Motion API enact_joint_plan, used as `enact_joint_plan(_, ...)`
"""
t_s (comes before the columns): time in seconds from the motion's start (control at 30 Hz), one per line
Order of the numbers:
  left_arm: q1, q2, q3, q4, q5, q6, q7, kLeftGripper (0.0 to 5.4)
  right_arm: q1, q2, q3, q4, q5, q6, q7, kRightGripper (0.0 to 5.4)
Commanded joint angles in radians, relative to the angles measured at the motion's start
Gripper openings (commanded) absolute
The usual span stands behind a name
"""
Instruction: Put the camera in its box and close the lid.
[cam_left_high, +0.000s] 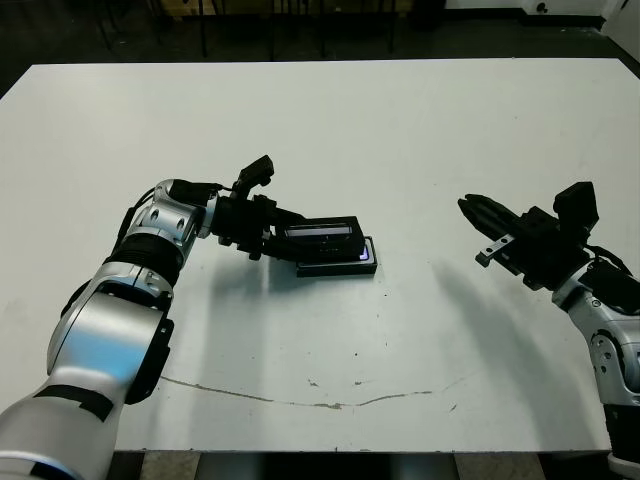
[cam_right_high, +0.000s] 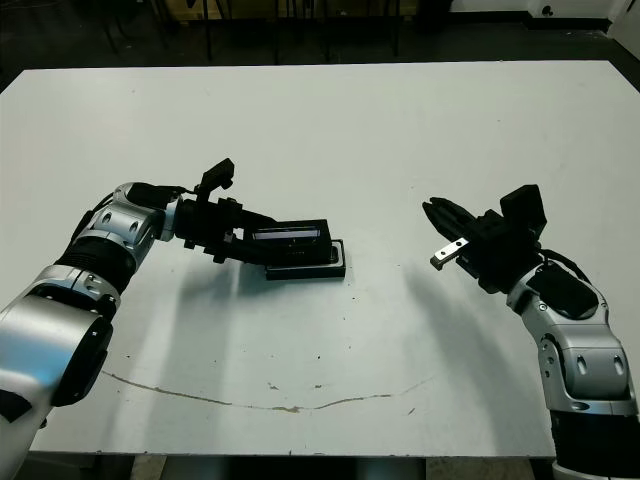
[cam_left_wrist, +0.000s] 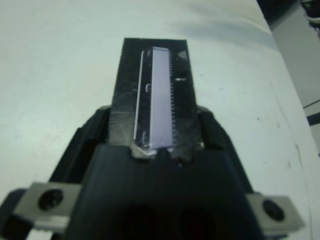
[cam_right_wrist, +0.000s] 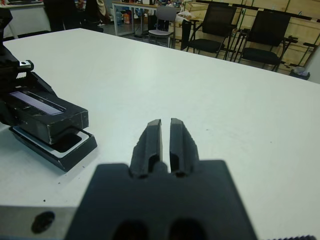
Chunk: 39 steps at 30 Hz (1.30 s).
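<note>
The left hand (cam_left_high: 285, 238) grips the lid (cam_left_high: 322, 233) by one short end, fingers on either side; the pale window strip faces up. The lid is held over the box (cam_left_high: 340, 265), overlapping most of it but offset and not seated: in the right wrist view a gap shows between the lid's end and the white-lined box rim.

The box rests on the counter (cam_left_high: 320, 130), near its middle. A bluish glow at the box's edge suggests the camera is already inside, but the camera body is hidden.

The right hand (cam_left_high: 482, 218) is empty with its fingers nearly together, well apart from the box.

Judged status: insertion probably done; lid alignment, seating and release remain.
</note>
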Motion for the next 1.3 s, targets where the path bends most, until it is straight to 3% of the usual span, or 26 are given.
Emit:
enact_joint_plan(0.03,0.023,0.001,0.004,-0.002,0.004,-0.011,-0.033,2.76,0.019,-0.002,0.001,0.007,0.005,0.006,0.004,0.0)
enact_joint_plan(0.5,0.077,-0.032,-0.017,-0.004,0.027,-0.028,-0.07,2.76,0.032,-0.004,0.003,-0.009,-0.003,0.009,-0.008,0.0)
enact_joint_plan(0.87,0.12,-0.057,-0.072,-0.009,0.079,-0.068,0.061,2.76,0.036,-0.002,0.0,0.009,0.0,-0.006,0.003,0.0)
enact_joint_plan(1.1,0.142,-0.026,-0.019,-0.142,-0.008,-0.04,0.0,2.76,0.042,-0.007,0.005,0.018,-0.007,-0.032,0.015,0.0)
enact_joint_plan(1.3,0.177,0.059,0.02,-0.44,-0.113,0.142,-0.05,2.76,0.042,-0.008,0.011,0.029,-0.017,-0.051,0.021,0.0)
